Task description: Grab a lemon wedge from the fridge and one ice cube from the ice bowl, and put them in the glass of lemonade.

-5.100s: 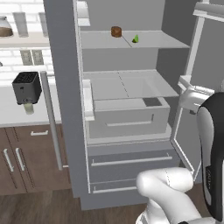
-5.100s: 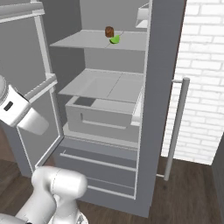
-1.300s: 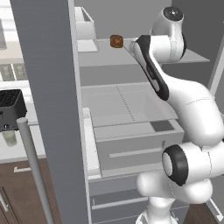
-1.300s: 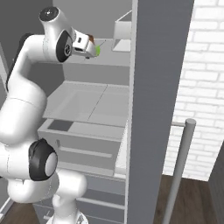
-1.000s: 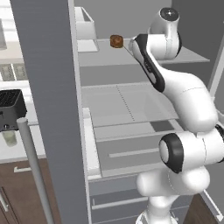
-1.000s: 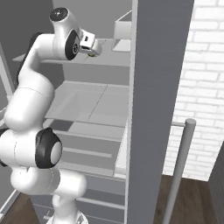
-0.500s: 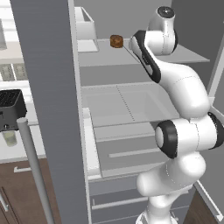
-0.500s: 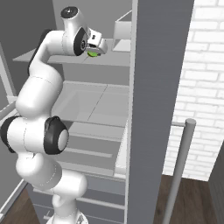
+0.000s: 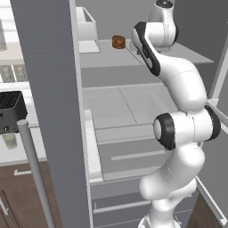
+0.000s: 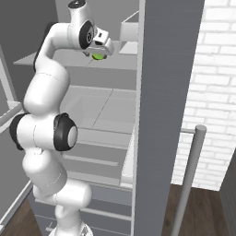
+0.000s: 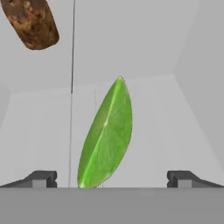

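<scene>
The fridge [image 9: 49, 89] stands open, and my arm reaches onto its top shelf [image 9: 102, 55]. In the hand view the yellowish-green lemon wedge [image 11: 107, 133] lies on the shelf floor between my two fingertips [image 11: 41, 178], with the jaws wide apart and touching nothing. My gripper [image 11: 111, 179] is open. In the right base view the gripper [image 10: 97, 54] hovers right over the lemon wedge [image 10: 97, 57]. The glass of lemonade [image 9: 10, 140] stands on the counter at far left, below the toaster. The ice bowl and ice cube are out of view.
A small round brown item [image 9: 118, 42] [image 11: 33, 22] sits on the same shelf, left of the wedge. The open fridge doors [image 10: 168, 115] with their long handles [image 9: 35, 173] flank the arm. A black toaster [image 9: 10, 111] stands on the counter. A brick wall [image 10: 216, 92] is at right.
The arm has stretched deeper onto the top shelf, bringing the hand closer over the lemon wedge. The jaws have stayed open.
</scene>
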Controlling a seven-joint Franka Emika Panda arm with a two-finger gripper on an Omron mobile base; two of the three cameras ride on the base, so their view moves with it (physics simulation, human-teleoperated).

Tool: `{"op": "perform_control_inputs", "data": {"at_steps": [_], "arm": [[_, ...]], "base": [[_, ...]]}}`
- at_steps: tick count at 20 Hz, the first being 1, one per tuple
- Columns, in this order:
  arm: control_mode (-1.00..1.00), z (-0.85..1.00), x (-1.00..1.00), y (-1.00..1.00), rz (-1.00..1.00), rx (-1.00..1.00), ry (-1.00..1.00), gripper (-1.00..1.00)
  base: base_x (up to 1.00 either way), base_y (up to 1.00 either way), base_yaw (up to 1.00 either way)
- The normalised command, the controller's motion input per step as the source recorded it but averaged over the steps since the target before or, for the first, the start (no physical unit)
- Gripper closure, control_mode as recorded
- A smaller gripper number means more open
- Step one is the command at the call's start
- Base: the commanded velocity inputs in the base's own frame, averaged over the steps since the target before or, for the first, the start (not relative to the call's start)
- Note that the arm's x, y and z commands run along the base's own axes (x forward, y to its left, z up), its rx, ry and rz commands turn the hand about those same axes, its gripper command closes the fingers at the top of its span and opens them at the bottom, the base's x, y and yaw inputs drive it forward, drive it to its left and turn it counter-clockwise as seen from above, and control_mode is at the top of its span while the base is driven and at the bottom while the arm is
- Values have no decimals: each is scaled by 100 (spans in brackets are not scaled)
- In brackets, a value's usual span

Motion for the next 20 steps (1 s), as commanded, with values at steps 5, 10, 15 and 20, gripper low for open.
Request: {"op": "perform_control_inputs", "data": {"at_steps": [5, 10, 15, 20], "arm": [[-100, -26, 21, 1, 0, 0, -1, -100], [-100, 0, 26, 2, 0, 0, 1, -100], [-100, -2, 13, 0, 0, 0, 0, -100], [-100, -43, 0, 0, 0, 0, 0, -100]], "base": [[0, 0, 0], [0, 0, 0], [0, 0, 0], [0, 0, 0]]}}
